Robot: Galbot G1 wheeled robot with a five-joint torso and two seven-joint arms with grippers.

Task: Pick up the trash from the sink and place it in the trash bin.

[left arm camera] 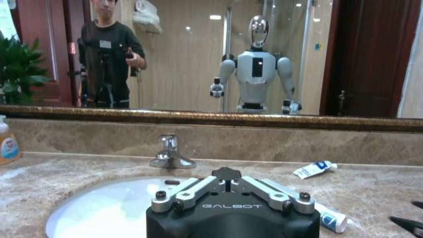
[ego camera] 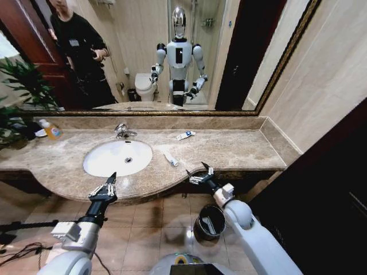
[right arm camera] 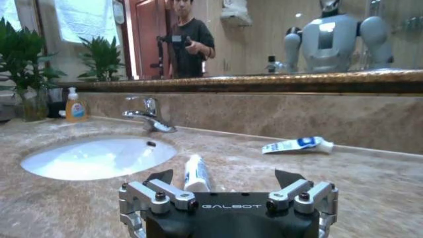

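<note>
The white oval sink (ego camera: 109, 161) (right arm camera: 86, 158) holds nothing that I can see. A white tube (ego camera: 170, 157) (right arm camera: 197, 173) lies on the brown marble counter just right of the basin. A blue-and-white tube (ego camera: 185, 135) (right arm camera: 297, 145) (left arm camera: 314, 169) lies farther back by the wall. My right gripper (ego camera: 196, 168) (right arm camera: 223, 177) hovers open over the counter's front edge, a short way in front of the white tube. My left gripper (ego camera: 112, 176) (left arm camera: 227, 173) is shut and empty at the front edge, before the basin. The trash bin (ego camera: 197, 222) stands on the floor under my right arm.
A chrome faucet (ego camera: 123, 132) rises behind the basin. An orange-liquid bottle (ego camera: 53, 130) and a plant (ego camera: 17, 86) stand at the counter's far left. A mirror (ego camera: 143, 51) runs along the back and a wall closes the right end.
</note>
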